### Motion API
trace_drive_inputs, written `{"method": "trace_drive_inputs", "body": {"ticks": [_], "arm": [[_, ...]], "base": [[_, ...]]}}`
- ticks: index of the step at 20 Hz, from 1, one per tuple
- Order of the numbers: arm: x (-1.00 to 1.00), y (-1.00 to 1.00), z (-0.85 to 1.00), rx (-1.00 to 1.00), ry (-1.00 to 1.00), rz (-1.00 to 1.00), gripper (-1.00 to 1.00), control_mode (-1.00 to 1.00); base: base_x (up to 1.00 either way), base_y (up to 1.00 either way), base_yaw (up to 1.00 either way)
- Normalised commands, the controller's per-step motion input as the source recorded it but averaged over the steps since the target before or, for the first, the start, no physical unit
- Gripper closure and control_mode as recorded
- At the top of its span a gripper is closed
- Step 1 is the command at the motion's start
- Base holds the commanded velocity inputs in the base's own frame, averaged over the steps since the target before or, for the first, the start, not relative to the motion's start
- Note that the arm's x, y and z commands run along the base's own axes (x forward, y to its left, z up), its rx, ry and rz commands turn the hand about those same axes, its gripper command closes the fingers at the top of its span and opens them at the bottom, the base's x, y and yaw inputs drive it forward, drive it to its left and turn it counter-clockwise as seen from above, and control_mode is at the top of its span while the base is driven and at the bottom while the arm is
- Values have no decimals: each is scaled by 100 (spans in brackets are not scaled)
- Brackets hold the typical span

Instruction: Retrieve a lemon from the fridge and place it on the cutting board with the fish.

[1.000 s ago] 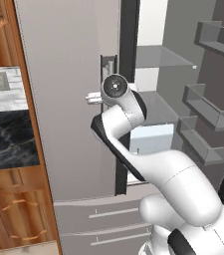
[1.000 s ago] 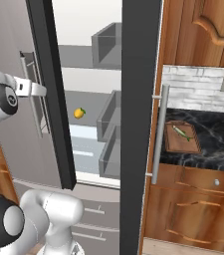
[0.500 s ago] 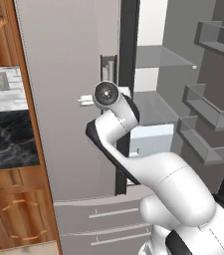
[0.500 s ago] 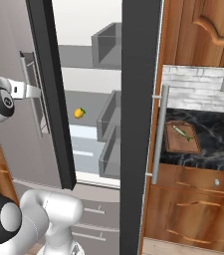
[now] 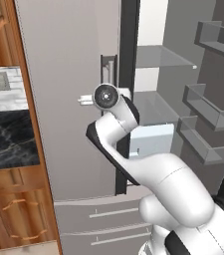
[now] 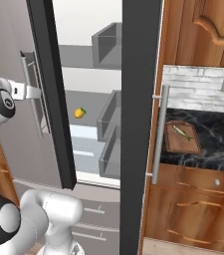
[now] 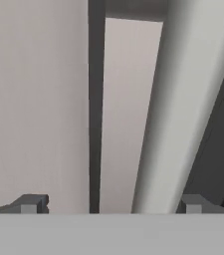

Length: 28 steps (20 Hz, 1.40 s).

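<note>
My pincer (image 7: 108, 209) stood with its jaws wide apart and nothing between the tips, pointing at the fridge's (image 5: 68, 99) left door, just beside the silver handle (image 7: 183, 99). In the right base view the pincer (image 6: 31, 92) sat at about nine o'clock of the open gap. As I judged it, the step in hand was opening that door further; to do it well I had to keep the pincer at the handle while swinging the door wider. The lemon (image 6: 79, 113) lay on a middle shelf, at about four o'clock of my pincer, apart from it. Further right, the fish (image 6: 182, 132) rested on the cutting board (image 6: 170, 144) on the kitchen counter (image 6: 218, 139).
</note>
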Motion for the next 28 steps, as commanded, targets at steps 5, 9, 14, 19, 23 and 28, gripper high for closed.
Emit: {"method": "trace_drive_inputs", "body": {"ticks": [5,9,14,19,23,28], "arm": [[22,-4,-3,0,-3,0,100,-100],[4,0,0,0,0,0,100,-100],[-12,2,4,-1,0,-5,100,-100],[-77,24,9,-4,0,-14,100,-100],[-82,39,5,-6,0,-19,100,-100],[-77,65,1,-12,3,-28,100,-100]], "base": [[0,0,0],[0,0,0],[0,0,0],[0,0,0],[0,0,0],[0,0,0]]}}
